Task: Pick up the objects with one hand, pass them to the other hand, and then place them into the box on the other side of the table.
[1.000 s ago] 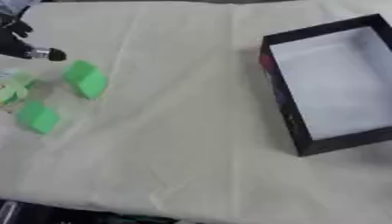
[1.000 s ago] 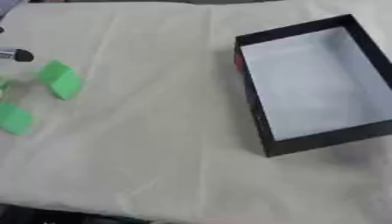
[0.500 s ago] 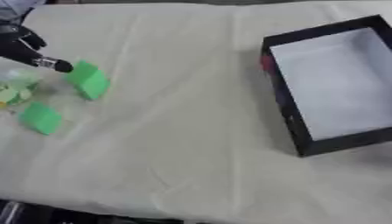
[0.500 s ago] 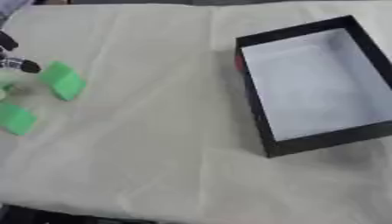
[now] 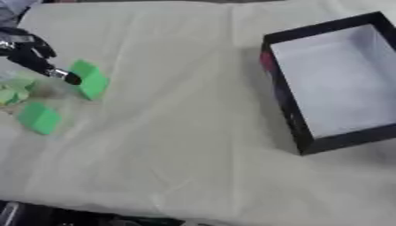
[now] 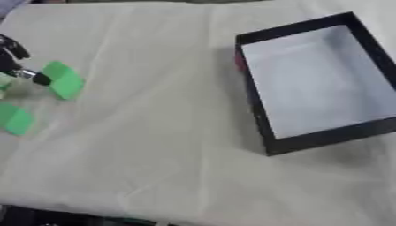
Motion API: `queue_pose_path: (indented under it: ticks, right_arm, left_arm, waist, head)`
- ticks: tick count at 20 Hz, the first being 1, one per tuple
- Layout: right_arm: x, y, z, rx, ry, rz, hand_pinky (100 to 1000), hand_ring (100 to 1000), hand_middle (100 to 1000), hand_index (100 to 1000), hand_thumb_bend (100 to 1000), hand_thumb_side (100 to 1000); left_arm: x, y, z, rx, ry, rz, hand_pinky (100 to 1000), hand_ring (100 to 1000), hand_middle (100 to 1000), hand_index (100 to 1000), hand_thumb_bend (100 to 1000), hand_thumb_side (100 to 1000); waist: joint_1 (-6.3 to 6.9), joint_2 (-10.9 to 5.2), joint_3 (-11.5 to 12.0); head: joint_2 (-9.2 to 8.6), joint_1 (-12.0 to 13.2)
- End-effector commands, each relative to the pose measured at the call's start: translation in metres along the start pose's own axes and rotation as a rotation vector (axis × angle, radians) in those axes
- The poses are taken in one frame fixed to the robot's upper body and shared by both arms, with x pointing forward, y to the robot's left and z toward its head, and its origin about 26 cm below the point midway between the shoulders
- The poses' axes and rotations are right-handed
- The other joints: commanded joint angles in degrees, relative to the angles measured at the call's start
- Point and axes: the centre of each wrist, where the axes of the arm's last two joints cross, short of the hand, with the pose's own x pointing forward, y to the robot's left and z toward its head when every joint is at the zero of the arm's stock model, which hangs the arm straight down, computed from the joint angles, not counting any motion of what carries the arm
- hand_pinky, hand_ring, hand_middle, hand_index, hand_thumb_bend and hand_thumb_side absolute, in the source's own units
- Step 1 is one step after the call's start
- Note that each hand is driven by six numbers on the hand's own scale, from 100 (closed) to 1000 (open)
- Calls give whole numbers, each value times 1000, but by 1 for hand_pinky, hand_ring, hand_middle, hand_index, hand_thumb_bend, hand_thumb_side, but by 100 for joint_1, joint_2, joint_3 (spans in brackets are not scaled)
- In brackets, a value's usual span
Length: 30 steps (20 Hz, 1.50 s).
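Note:
A bright green block (image 5: 89,79) lies on the cream cloth at the left. A second green block (image 5: 39,118) sits below it, and a paler green piece (image 5: 11,91) lies at the left edge. My left hand (image 5: 28,49) comes in from the upper left, open, with a straight finger (image 5: 65,76) above the upper block's left side. It holds nothing. The black box (image 5: 284,99) with a white inside stands empty at the right. My right hand shows in neither view.
The cream cloth (image 5: 178,145) covers the whole table and lies in soft wrinkles between the blocks and the box. A red mark (image 5: 266,62) shows on the box's outer left wall. The table's front edge runs along the bottom.
My left hand has reached down and to the right, bringing its fingertip over the upper green block. The blocks and the box have stayed in place.

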Motion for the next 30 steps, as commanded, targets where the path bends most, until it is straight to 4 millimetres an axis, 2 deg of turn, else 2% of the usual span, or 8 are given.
queue_pose_path:
  ticks: [1,8,15,18,30]
  right_arm:
    - [8,-2,-3,18,-22,33,935,943,1000,1000,100,560]
    - [8,-2,-3,21,-19,36,935,943,1000,1000,100,561]
    - [7,-2,-3,27,-16,37,936,943,1000,1000,100,561]
    - [7,-2,-3,33,-13,41,936,944,1000,1000,100,561]
    - [8,-2,-4,37,-16,39,937,944,1000,1000,100,560]
  left_arm:
    - [-1,11,0,20,30,-12,992,915,831,867,954,531]
    - [10,3,-18,-5,42,-31,992,912,828,863,931,531]
    - [19,3,-25,-10,30,-34,985,904,816,830,900,545]
    - [21,3,-27,-13,36,-30,978,900,812,819,887,563]
    - [20,-5,-37,-69,68,-46,969,897,812,763,810,525]
  waist:
    - [65,-199,7]
    - [85,-217,4]
    - [88,-216,-4]
    - [91,-216,-6]
    - [96,-214,-30]
  head:
    - [41,-15]
    - [87,55]
    - [108,97]
    - [115,101]
    - [118,116]
